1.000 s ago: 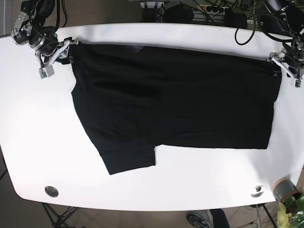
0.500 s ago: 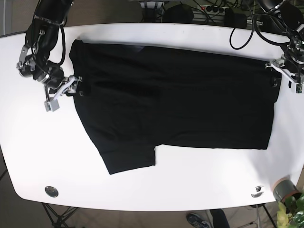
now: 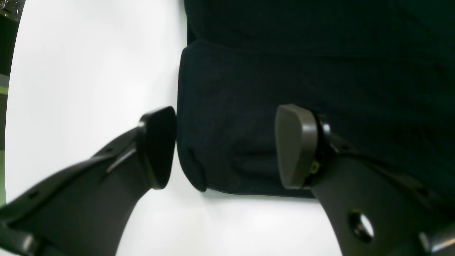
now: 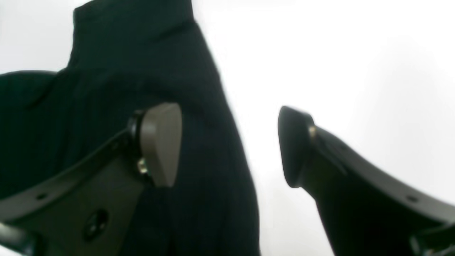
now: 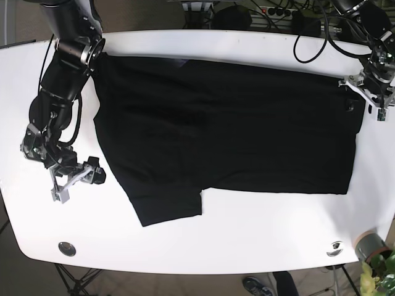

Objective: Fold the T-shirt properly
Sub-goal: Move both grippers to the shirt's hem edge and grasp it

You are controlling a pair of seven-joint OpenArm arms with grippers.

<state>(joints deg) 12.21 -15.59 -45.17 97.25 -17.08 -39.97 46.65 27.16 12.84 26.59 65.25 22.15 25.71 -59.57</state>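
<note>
A black T-shirt (image 5: pixel 228 129) lies flat on the white table (image 5: pixel 247 240), one sleeve (image 5: pixel 170 206) sticking out at the front left. My left gripper (image 5: pixel 357 95) is open at the shirt's back right corner. In the left wrist view it (image 3: pixel 227 147) straddles that corner (image 3: pixel 227 160), one finger (image 3: pixel 296 145) over the cloth, the other (image 3: pixel 158 147) above the table. My right gripper (image 5: pixel 77 184) is open, low at the left, beside the shirt's left edge. In the blurred right wrist view it (image 4: pixel 227 145) has the shirt's edge (image 4: pixel 199 89) between its fingers; contact is unclear.
A potted plant (image 5: pixel 373 253) stands at the front right corner. Two round fittings (image 5: pixel 66 248) (image 5: pixel 334 248) sit in the table near the front edge. Cables and plugs (image 5: pixel 278 12) lie behind the back edge.
The right arm has swung from the shirt's back left corner down along its left edge to the front left. The left gripper has edged slightly away from the back right corner.
</note>
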